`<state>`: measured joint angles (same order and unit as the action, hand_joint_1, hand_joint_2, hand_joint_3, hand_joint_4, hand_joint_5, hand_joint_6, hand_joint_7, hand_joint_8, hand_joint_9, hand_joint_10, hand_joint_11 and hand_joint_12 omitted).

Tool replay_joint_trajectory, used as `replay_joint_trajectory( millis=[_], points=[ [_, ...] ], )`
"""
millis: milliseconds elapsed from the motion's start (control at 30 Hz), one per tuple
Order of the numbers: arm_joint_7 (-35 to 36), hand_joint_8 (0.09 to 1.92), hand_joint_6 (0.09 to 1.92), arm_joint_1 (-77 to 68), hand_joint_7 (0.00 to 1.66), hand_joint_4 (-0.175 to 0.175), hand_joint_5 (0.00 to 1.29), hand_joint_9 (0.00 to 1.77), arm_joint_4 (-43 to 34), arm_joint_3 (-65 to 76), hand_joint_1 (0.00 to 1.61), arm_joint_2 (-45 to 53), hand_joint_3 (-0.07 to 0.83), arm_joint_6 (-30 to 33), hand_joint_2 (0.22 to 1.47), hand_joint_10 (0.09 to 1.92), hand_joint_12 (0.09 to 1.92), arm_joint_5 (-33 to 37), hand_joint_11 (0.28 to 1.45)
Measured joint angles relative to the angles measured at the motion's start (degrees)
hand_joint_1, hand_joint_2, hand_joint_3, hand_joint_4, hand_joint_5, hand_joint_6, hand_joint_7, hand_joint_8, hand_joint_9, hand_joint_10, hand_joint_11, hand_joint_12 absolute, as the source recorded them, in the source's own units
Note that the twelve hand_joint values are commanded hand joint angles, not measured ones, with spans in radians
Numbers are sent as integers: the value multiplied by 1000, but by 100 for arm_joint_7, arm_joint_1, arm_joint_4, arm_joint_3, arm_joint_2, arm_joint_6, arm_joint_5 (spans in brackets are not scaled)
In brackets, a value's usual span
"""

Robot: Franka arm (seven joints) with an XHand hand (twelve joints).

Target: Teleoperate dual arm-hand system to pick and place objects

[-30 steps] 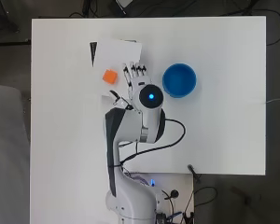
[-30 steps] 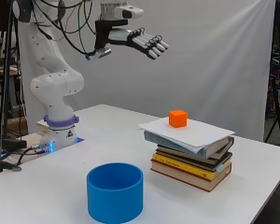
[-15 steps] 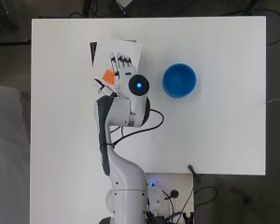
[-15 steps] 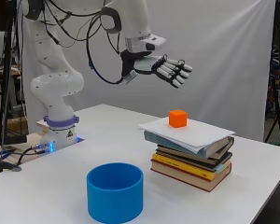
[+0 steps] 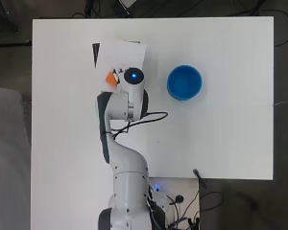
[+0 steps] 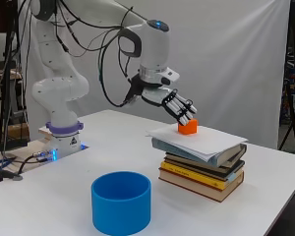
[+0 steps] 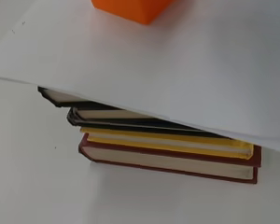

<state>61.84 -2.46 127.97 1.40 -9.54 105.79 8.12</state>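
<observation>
1. The hand point(image 6: 167, 101) hangs over the stack of books point(image 6: 202, 164), fingers straight and slanting down, holding nothing.
2. In the side view the fingertips point(image 6: 188, 116) sit just above the orange cube point(image 6: 187, 127). Whether they touch it cannot be told.
3. The cube rests on a white sheet point(image 6: 196, 140) that lies on top of the stack, near the sheet's arm-side edge.
4. From overhead the arm covers part of the cube point(image 5: 111, 78); much of its orange top shows at the sheet's point(image 5: 120, 55) near edge.
5. The wrist view shows the cube point(image 7: 130, 8) cut off by the frame, the sheet point(image 7: 177, 70) overhanging the books point(image 7: 168, 149), and a dark red cover at the bottom of the stack.
6. The blue cup point(image 6: 121, 202) stands upright on the table point(image 6: 49, 196), well apart from the stack. From overhead the cup point(image 5: 185, 82) lies to the right of the arm.
</observation>
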Motion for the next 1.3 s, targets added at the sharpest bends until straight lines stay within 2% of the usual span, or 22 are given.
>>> replay_joint_trajectory(
  millis=[133,300,433,533,633,867,933,967,1000,1033,1067,1100,1133,1167,1200,1300],
  points=[
    [85,87,87,5,455,82,285,559,-208,31,174,185,17,-293,951,87,87,156,508],
    [101,87,87,5,374,62,199,464,-215,39,160,289,13,-175,973,87,87,536,488],
    [25,87,87,3,356,45,224,393,-31,-13,163,225,2,388,961,87,87,760,480],
    [-267,87,87,-3,371,40,215,411,88,-55,164,237,-3,853,948,87,87,837,480],
    [-289,87,87,-16,341,45,212,409,0,-120,144,307,-5,841,941,87,87,633,474],
    [-12,87,87,-63,348,65,263,435,-362,-391,75,608,1,597,951,87,87,-332,468],
    [10,87,87,-69,449,72,326,541,-393,-415,76,665,1,585,962,87,87,-372,512],
    [38,87,87,-71,496,73,361,580,-404,-424,105,692,3,585,974,87,87,-388,536],
    [96,87,87,-71,564,86,474,625,-415,-425,296,728,7,575,1021,87,87,-387,563],
    [184,420,473,-67,675,76,622,780,-434,-412,638,761,6,542,1089,87,87,-341,654],
    [320,1020,838,-61,754,110,711,896,-451,-380,805,785,6,487,1140,723,581,-214,725],
    [481,1448,1062,-52,868,140,755,1064,-444,-341,883,787,5,455,1172,1261,1153,-48,827],
    [695,1694,1203,-44,953,157,762,1199,-403,-302,909,773,6,454,1197,1585,1521,143,916],
    [941,1822,1332,-37,943,167,727,1230,-343,-262,897,743,12,483,1228,1758,1722,330,941],
    [1204,1885,1437,-30,898,172,682,1208,-274,-219,872,707,16,521,1259,1844,1818,496,925],
    [1868,1920,1552,-11,762,175,617,1102,-138,-124,829,583,12,615,1303,1914,1865,758,837]
  ],
)
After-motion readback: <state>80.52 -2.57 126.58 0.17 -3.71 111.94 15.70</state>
